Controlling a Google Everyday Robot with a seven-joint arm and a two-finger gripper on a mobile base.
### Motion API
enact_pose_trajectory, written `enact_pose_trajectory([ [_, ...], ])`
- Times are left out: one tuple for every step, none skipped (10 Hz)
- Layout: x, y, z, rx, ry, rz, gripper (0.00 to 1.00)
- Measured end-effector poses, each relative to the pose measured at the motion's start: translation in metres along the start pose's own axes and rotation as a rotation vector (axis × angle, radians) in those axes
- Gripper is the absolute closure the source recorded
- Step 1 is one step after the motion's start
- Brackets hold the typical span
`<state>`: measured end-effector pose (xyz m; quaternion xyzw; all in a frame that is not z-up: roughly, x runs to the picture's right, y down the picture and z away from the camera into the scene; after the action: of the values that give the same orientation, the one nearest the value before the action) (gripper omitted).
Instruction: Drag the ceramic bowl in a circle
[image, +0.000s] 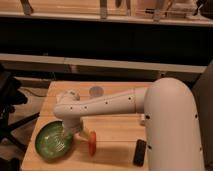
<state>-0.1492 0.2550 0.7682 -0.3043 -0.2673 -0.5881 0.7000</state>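
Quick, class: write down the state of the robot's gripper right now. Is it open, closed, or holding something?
Gripper: down at the right rim of the ceramic bowl; it is open, not closed or holding the bowl.
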Motion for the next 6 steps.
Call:
enact_pose_trajectory([
  [-0.0009,0.0001,0.0008,-0.004,-0.004,0.0,0.36],
  [-0.0007,0.0016,0.0012,-0.005,-0.004,0.001,0.43],
  [-0.0005,0.0024,0.0013,-0.005,-0.004,0.003,0.48],
  [0.0005,0.0035,0.0011,-0.005,-0.004,0.008,0.55],
  [0.0004,0.0024,0.0009,-0.005,-0.004,0.009,0.57],
  [0.0047,0.0022,-0.0015,-0.004,0.0,0.017,0.67],
])
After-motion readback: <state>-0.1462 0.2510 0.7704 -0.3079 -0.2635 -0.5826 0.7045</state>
